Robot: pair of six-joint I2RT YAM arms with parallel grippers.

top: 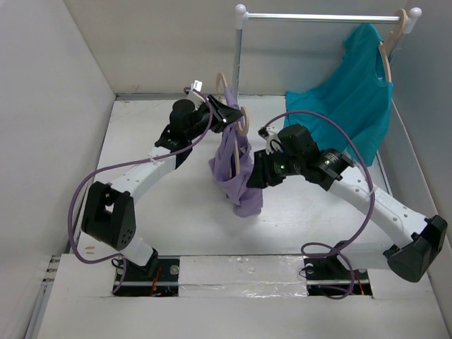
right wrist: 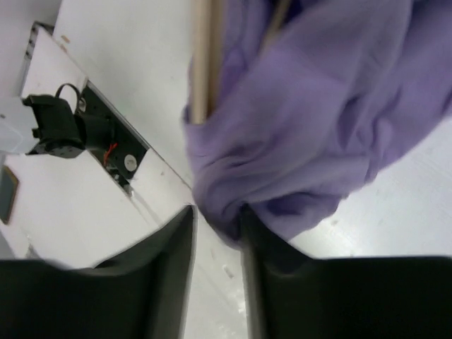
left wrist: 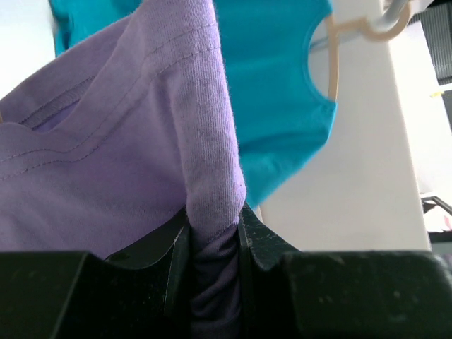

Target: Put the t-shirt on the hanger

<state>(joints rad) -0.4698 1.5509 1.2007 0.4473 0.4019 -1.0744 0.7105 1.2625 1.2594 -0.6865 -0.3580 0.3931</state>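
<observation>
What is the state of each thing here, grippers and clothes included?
t-shirt: held up, bunched, partly over the hanger.
hanger: partly wrapped in fabric.
left gripper: shut on the t-shirt.
right gripper: open, tips at the t-shirt's lower fold.
teal t-shirt: hanging from the rail.

The t-shirt is lavender, the hanger pale beige, another shirt teal, the table white.

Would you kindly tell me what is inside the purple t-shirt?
The hanger runs into the t-shirt. Wooden bars show where it enters at the opening. The rest of it is covered, so its far end cannot be seen.
</observation>
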